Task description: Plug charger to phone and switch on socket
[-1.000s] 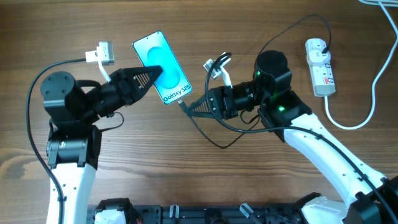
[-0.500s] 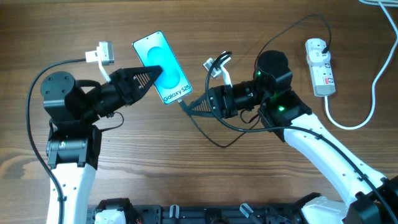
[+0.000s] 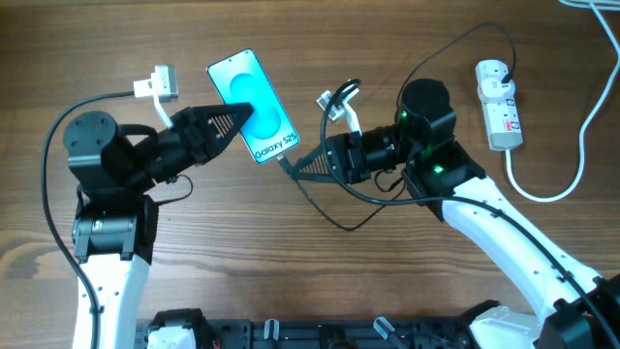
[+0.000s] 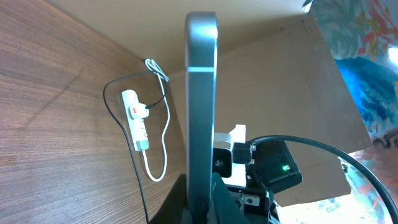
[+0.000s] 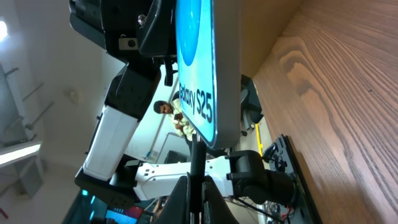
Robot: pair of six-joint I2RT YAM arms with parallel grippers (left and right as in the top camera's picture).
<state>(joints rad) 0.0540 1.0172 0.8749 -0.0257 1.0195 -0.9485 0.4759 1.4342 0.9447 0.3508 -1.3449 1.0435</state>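
Phone (image 3: 253, 106) is held up off the table, its side clamped in the closed left gripper (image 3: 238, 116). At its lower edge, the charger (image 5: 196, 154) tip meets the port, pinched in the closed right gripper (image 3: 293, 167). Whether the tip is seated I cannot tell. Push straight along the phone's length while the left arm braces. The socket (image 3: 498, 104) lies at that edge.

The phone (image 3: 253, 106) screen reads "Galaxy S25".

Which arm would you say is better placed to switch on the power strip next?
Likely the right: the power strip lies on its side, while the left tool grips the phone, farther away. The right tool would first release the charger.
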